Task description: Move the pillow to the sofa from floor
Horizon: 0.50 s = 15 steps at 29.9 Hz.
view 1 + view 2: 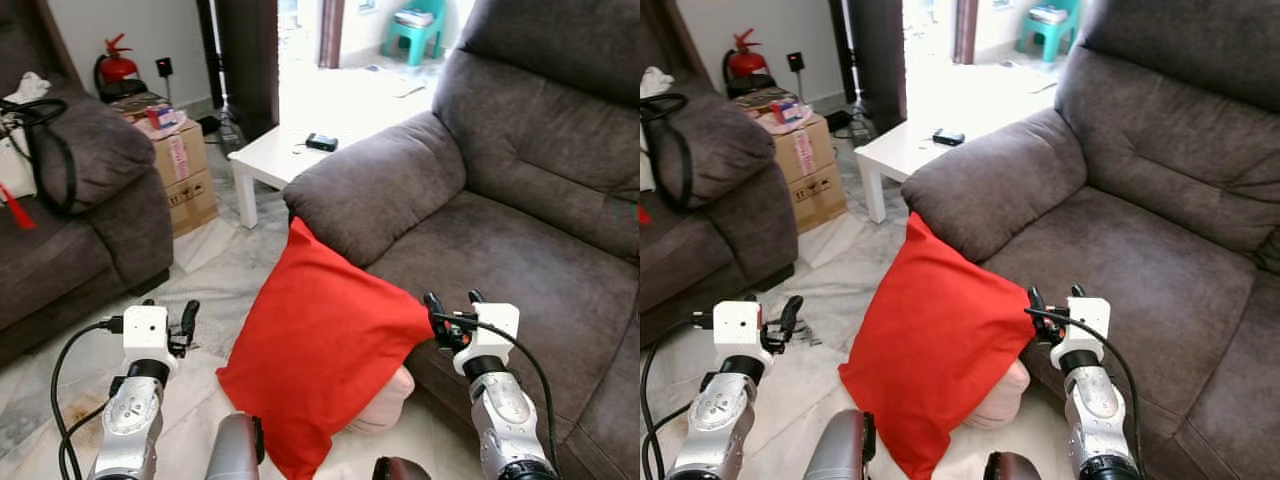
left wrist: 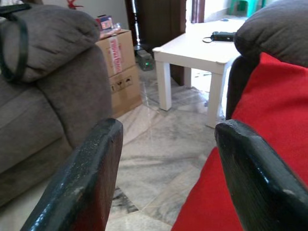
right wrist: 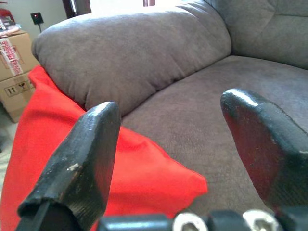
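Your left gripper (image 1: 186, 322) hovers over the marble floor (image 1: 215, 265) just left of the red fabric pillow (image 1: 320, 350), fingers apart and empty. The pillow stands tilted on the floor, leaning against the grey fabric sofa (image 1: 500, 230). Your right gripper (image 1: 452, 312), fingers spread, sits at the pillow's right corner; its wrist view shows that corner lying on the seat edge.

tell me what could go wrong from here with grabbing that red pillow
1. The red pillow leans against the sofa front; a push from one side could tip it flat onto the floor.
2. The right tool sits by the pillow's corner, open; closing there may pinch only loose fabric, which could slip.
3. The left tool is apart from the pillow, so a one-sided lift might let it sag.
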Available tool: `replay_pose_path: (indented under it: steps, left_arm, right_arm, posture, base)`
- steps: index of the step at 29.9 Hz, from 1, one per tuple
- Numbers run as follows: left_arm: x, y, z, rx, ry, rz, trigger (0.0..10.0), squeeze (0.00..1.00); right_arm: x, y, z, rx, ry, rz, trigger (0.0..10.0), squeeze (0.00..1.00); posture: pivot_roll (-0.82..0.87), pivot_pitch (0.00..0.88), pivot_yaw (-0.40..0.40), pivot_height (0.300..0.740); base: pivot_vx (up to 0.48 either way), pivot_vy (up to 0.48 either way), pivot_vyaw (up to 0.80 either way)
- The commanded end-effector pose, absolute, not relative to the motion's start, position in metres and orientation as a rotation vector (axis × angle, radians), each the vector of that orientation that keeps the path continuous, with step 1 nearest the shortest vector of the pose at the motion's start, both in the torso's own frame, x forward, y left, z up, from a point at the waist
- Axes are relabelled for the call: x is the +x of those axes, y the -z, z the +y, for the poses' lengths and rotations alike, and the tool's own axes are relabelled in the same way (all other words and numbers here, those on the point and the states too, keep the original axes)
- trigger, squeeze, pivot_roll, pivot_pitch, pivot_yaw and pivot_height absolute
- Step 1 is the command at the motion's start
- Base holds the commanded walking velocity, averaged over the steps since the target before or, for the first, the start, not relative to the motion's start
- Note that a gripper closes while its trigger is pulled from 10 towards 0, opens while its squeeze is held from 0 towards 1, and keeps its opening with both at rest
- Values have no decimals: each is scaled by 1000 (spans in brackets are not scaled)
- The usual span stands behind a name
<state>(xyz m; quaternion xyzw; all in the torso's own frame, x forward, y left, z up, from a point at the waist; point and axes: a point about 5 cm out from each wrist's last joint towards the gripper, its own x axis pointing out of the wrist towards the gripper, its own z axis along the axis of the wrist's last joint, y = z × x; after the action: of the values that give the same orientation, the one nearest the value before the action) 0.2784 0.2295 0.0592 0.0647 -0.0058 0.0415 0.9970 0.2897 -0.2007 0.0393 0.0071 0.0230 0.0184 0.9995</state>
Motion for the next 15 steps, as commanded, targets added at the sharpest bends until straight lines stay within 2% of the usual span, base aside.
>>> replay_pose_path:
  steps: [1,3,8,10,15]
  left_arm:
    - [281,-63,228,117,-75,-30,10000,0]
    - [281,-63,229,125,-79,-25,10000,0]
    - [281,-64,230,129,-86,-20,10000,0]
    - [280,-64,231,132,-88,-20,10000,0]
    - [279,-63,231,135,-86,-15,10000,0]
  right_arm:
    - [292,-43,-200,-2,-53,37,10000,0]
    - [292,-43,-199,-9,-62,35,10000,0]
    - [292,-43,-197,-9,-71,31,10000,0]
    - [291,-42,-197,16,-60,31,10000,0]
    - [291,-43,-197,12,-65,34,10000,0]
  posture:
    - [118,39,-63,619]
    - [120,45,-63,619]
    - [121,51,-62,619]
    - [119,57,-62,619]
    - [121,61,-64,619]
  base:
    - [0,0,0]
    - [0,0,0]
    - [0,0,800]
    - [0,0,0]
    - [263,0,0]
